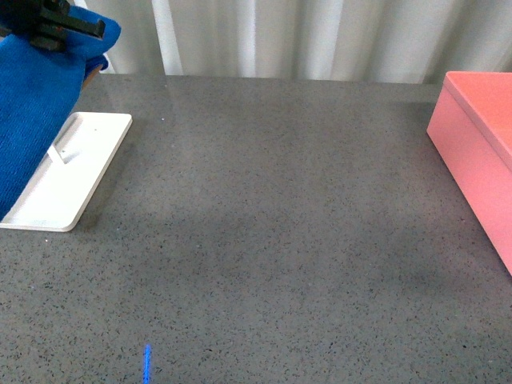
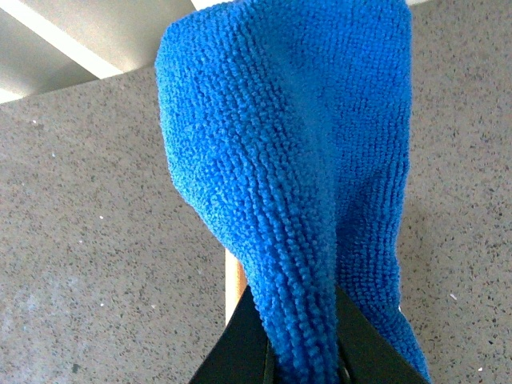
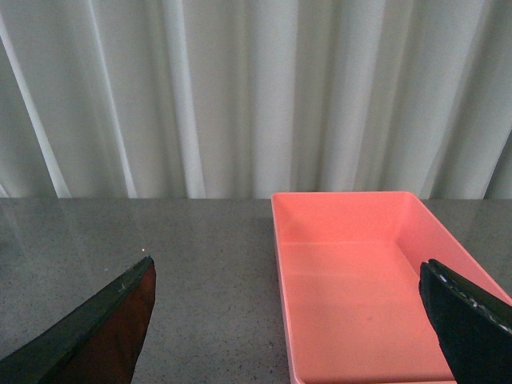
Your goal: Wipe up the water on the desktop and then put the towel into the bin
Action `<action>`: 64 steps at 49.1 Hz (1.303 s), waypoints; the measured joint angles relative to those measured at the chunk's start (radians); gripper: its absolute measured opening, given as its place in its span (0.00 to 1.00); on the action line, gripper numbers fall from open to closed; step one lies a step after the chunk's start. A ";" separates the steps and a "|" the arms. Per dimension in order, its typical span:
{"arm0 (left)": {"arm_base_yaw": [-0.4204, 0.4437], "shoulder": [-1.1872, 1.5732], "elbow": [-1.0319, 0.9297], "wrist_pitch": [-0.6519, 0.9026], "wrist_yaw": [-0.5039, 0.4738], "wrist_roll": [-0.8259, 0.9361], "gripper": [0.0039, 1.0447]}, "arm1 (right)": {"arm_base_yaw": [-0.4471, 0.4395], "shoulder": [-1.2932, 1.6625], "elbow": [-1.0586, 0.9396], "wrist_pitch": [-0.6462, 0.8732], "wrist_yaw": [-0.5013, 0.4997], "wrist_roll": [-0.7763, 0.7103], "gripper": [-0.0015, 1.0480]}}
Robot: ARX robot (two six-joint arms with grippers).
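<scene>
The bright blue towel (image 1: 36, 112) hangs at the far left of the front view, raised above the white tray (image 1: 76, 180), with my left gripper (image 1: 56, 28) shut on its top. Close up in the left wrist view, the towel (image 2: 296, 176) drapes down from between the black fingers (image 2: 364, 344) of the left gripper (image 2: 300, 356). The salmon-pink bin (image 1: 480, 152) stands at the right edge of the dark grey speckled desktop (image 1: 272, 232). In the right wrist view the bin (image 3: 360, 288) is empty, and my right gripper (image 3: 296, 320) stands open, facing the bin's left wall.
A wooden rod (image 2: 234, 280) of the tray shows behind the towel in the left wrist view. White curtains (image 3: 256, 96) hang behind the desktop's far edge. A small blue light streak (image 1: 147, 362) lies near the desktop's front edge.
</scene>
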 joint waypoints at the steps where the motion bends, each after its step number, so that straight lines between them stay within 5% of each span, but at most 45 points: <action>1: 0.002 -0.004 0.005 -0.002 0.000 0.000 0.05 | 0.000 0.000 0.000 0.000 0.000 0.000 0.93; 23: 0.011 -0.211 0.083 -0.029 0.053 -0.014 0.05 | 0.000 0.000 0.000 0.000 0.000 0.000 0.93; 38: -0.222 -0.497 -0.120 0.069 0.147 -0.130 0.05 | 0.000 0.000 0.000 0.000 0.000 0.000 0.93; 57: -0.513 -0.521 -0.389 0.323 0.151 -0.368 0.05 | 0.000 0.000 0.000 0.000 0.000 0.000 0.93; 64: -0.559 -0.490 -0.443 0.431 0.174 -0.436 0.05 | 0.000 0.000 0.000 0.000 0.000 0.000 0.93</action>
